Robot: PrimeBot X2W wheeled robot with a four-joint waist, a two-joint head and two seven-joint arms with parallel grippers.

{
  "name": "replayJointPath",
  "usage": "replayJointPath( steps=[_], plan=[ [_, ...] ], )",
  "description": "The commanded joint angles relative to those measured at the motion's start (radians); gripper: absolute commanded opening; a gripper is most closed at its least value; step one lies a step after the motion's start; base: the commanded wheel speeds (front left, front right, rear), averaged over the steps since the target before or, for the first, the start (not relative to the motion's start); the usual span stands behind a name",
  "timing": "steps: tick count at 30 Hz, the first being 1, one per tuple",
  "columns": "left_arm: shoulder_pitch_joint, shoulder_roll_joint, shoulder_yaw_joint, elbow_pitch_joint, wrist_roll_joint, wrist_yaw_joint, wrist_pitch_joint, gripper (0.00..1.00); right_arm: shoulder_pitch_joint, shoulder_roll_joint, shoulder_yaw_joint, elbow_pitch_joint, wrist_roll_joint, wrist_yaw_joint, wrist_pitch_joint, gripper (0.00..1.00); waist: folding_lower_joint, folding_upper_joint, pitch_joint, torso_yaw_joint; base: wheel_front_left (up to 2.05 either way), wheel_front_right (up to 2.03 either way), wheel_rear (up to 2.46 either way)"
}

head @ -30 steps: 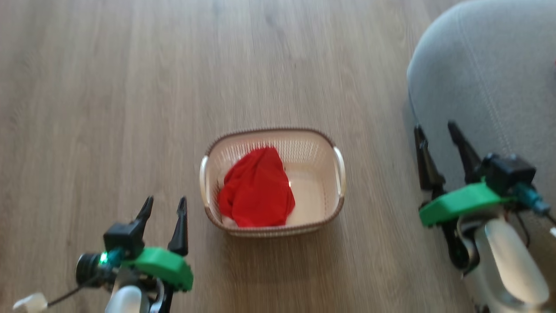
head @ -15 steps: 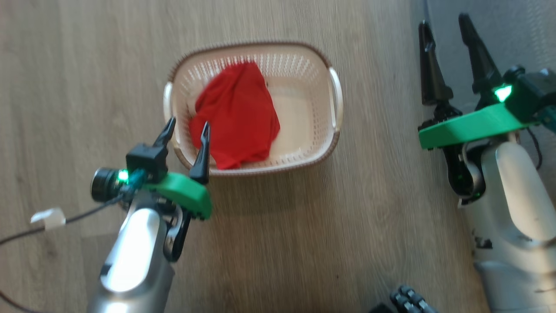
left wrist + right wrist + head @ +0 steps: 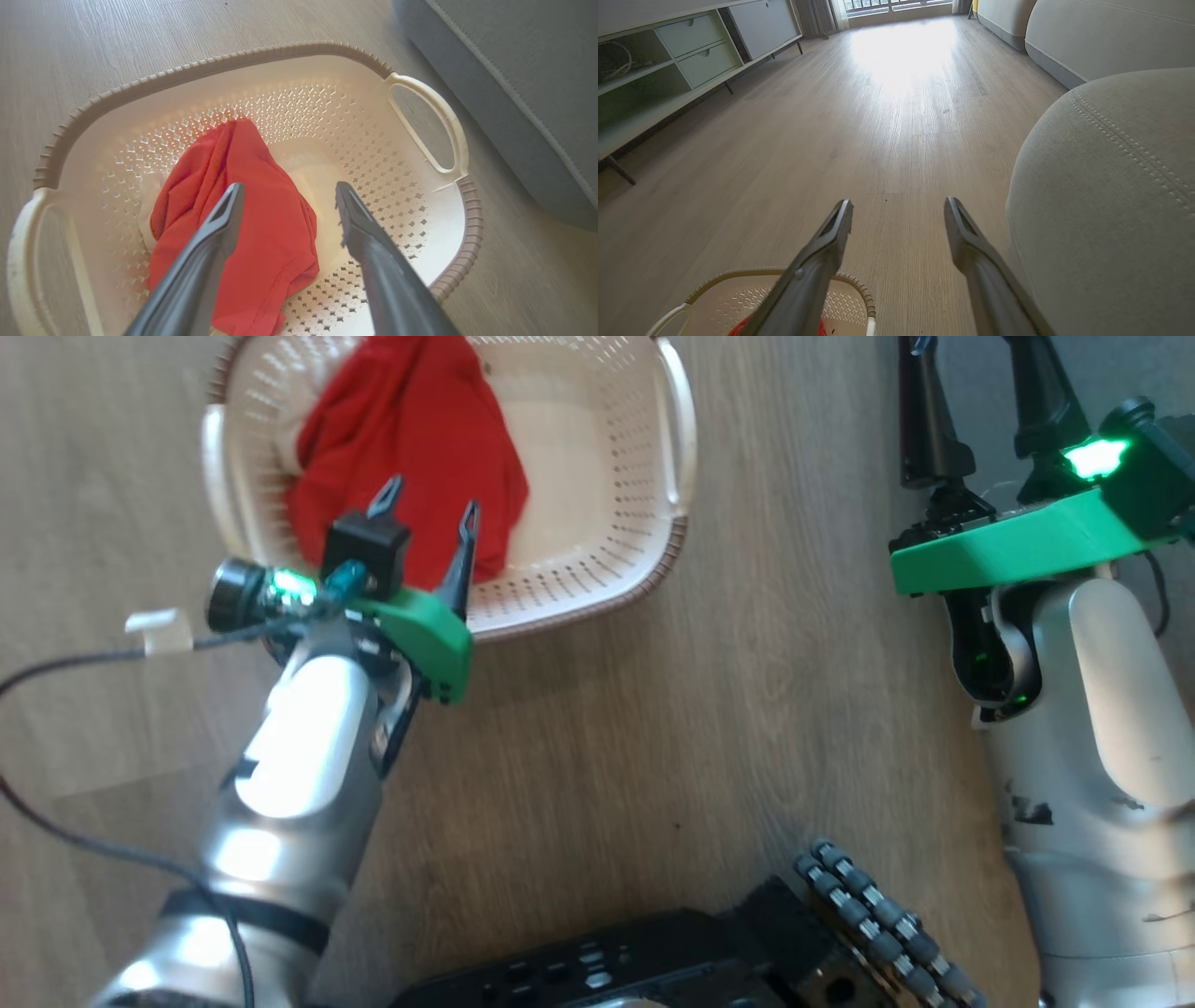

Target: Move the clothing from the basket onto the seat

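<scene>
Over the basket (image 3: 607, 537), at about 11 o'clock in the head view, the left jaws now hang above the clothing (image 3: 411, 439). A second ago they were short of the basket, over bare floor (image 3: 653, 728). The basket has also slid up that view, but the whole picture has shifted, so that is the camera tipping down, not the basket moving.

In the left wrist view the jaws are spread wide and hold nothing. One finger lies over the red fabric and the other over the pale basket bottom at 3 o'clock of it. Whether the tips touch the cloth I cannot tell.

The clothing lies bunched in the basket's 9 o'clock half, wholly inside the rim, so none of it has reached the seat (image 3: 1111, 186) yet. The reach is still under way, and closing on the fabric is likely the next step.

The right jaws, at 1 o'clock in the head view beside the seat, are also spread and carry nothing.

No brand, label or writing can be read anywhere.
</scene>
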Motion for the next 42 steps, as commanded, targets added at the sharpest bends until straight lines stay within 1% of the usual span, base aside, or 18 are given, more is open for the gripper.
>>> replayJointPath(
  steps=[1, 7, 13, 18, 23, 28, 33, 34, 38, 39, 40, 41, 42],
  plan=[
    [-0.016, 0.010, 0.012, 0.003, 0.018, 0.010, -0.005, 1.00, 0.004, 0.018, 0.017, -0.036, 0.008, 0.000, -0.006, 1.00, -0.0002, 0.0001, 0.043, -0.042, 0.00, 0.00, 0.00],
    [-0.160, 0.023, -0.015, 0.187, 0.078, 0.048, -0.005, 1.00, 0.004, 0.033, 0.021, -0.042, 0.020, 0.000, -0.006, 1.00, -0.0002, 0.0001, 0.091, -0.092, 0.00, 0.00, 0.00],
    [-0.296, 0.056, -0.052, 0.380, 0.139, 0.108, 0.022, 1.00, 0.002, 0.041, 0.026, -0.044, 0.036, 0.000, -0.006, 1.00, -0.0002, 0.0001, 0.122, -0.124, 0.00, 0.00, 0.00],
    [-0.382, 0.084, -0.075, 0.477, 0.171, 0.162, 0.064, 1.00, -0.002, 0.043, 0.031, -0.043, 0.055, 0.000, -0.006, 1.00, -0.0002, 0.0001, 0.140, -0.131, 0.00, 0.00, 0.00],
    [-0.433, 0.115, -0.099, 0.524, 0.191, 0.191, 0.128, 1.00, -0.003, 0.044, 0.048, -0.045, 0.084, 0.000, -0.006, 1.00, -0.0002, 0.0001, 0.153, -0.141, 0.00, 0.00, 0.00],
    [-0.459, 0.129, -0.126, 0.539, 0.208, 0.186, 0.198, 1.00, -0.008, 0.044, 0.057, -0.049, 0.099, 0.000, -0.006, 1.00, -0.0002, 0.0001, 0.174, -0.152, 0.00, 0.00, 0.00],
    [-0.471, 0.138, -0.143, 0.546, 0.215, 0.200, 0.248, 1.00, -0.010, 0.044, 0.063, -0.056, 0.110, 0.000, -0.006, 1.00, -0.0002, 0.0001, 0.192, -0.164, 0.00, 0.00, 0.00],
    [-0.471, 0.138, -0.143, 0.546, 0.215, 0.200, 0.248, 1.00, -0.010, 0.044, 0.063, -0.056, 0.110, 0.000, -0.006, 1.00, -0.0002, 0.0001, 0.192, -0.164, 0.00, 0.00, 0.00],
    [-0.458, 0.139, -0.152, 0.549, 0.212, 0.201, 0.303, 1.00, -0.012, 0.044, 0.064, -0.058, 0.116, 0.000, -0.006, 1.00, -0.0002, 0.0001, 0.197, -0.170, 0.00, 0.00, 0.00],
    [-0.453, 0.138, -0.153, 0.550, 0.210, 0.198, 0.314, 0.89, -0.012, 0.044, 0.062, -0.058, 0.116, 0.000, -0.006, 1.00, -0.0002, 0.0001, 0.197, -0.170, 0.00, 0.00, 0.00],
    [-0.449, 0.139, -0.153, 0.550, 0.207, 0.197, 0.323, 0.56, -0.011, 0.044, 0.060, -0.059, 0.116, 0.000, -0.006, 1.00, -0.0002, 0.0001, 0.196, -0.170, 0.00, 0.00, 0.00],
    [-0.446, 0.139, -0.155, 0.550, 0.205, 0.195, 0.328, 0.44, -0.011, 0.044, 0.058, -0.059, 0.116, 0.000, -0.006, 1.00, -0.0002, 0.0001, 0.196, -0.170, 0.00, 0.00, 0.00],
    [-0.444, 0.139, -0.155, 0.550, 0.202, 0.193, 0.330, 0.23, -0.012, 0.044, 0.056, -0.059, 0.115, 0.000, -0.006, 1.00, -0.0002, 0.0001, 0.195, -0.170, 0.00, 0.00, 0.00]
  ],
)
